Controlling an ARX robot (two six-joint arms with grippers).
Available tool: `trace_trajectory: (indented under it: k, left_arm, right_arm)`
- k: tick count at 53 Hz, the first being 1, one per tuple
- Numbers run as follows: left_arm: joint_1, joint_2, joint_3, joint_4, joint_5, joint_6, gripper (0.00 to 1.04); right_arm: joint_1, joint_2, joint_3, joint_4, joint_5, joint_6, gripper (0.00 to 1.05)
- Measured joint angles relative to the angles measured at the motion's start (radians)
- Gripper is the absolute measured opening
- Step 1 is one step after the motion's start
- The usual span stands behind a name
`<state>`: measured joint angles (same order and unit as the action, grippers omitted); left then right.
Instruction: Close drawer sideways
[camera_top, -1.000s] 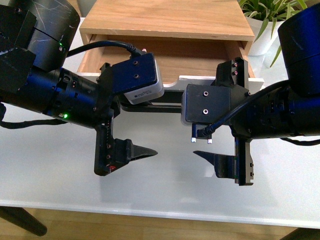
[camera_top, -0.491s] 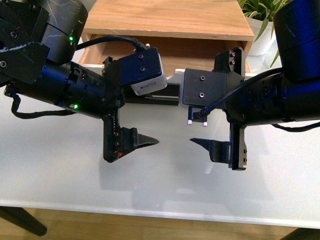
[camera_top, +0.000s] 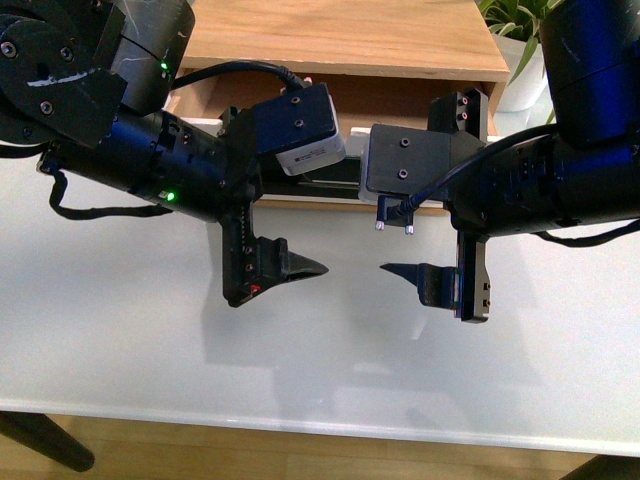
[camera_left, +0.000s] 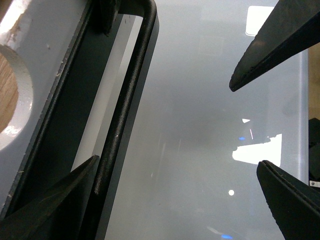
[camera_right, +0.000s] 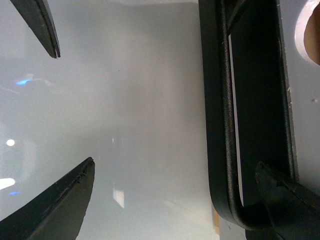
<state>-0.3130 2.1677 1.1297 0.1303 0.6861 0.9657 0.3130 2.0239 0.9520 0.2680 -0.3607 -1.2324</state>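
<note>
The drawer (camera_top: 390, 98) stands partly out of a wooden cabinet (camera_top: 340, 35) at the back of the table. Both wrists hide most of its white front. Its black bar handle (camera_top: 340, 178) shows between them. My left gripper (camera_top: 290, 225) is open, one finger beside the handle (camera_left: 127, 100) against the white front (camera_left: 45, 65), the other over the table. The half-round notch (camera_left: 10, 95) shows there. My right gripper (camera_top: 412, 235) is open too, one finger at the handle's bent end (camera_right: 222, 100), by the front (camera_right: 302, 100). Neither holds anything.
The white table (camera_top: 120, 330) runs to its front edge (camera_top: 300, 420) below the grippers. A potted plant (camera_top: 520, 40) stands at the back right beside the cabinet. The two outer fingertips face each other a short way apart.
Both grippers have moved away from me toward the cabinet, and the drawer has slid further in with them; less of its inside shows now.
</note>
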Motion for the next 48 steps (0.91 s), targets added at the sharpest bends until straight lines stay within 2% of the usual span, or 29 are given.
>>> trace_trajectory:
  k: [48]
  left_arm:
    - [0.003, 0.211, 0.356, -0.026, -0.035, -0.082, 0.96]
  right_arm:
    - [-0.058, 0.191, 0.296, -0.022, 0.013, 0.006, 0.96]
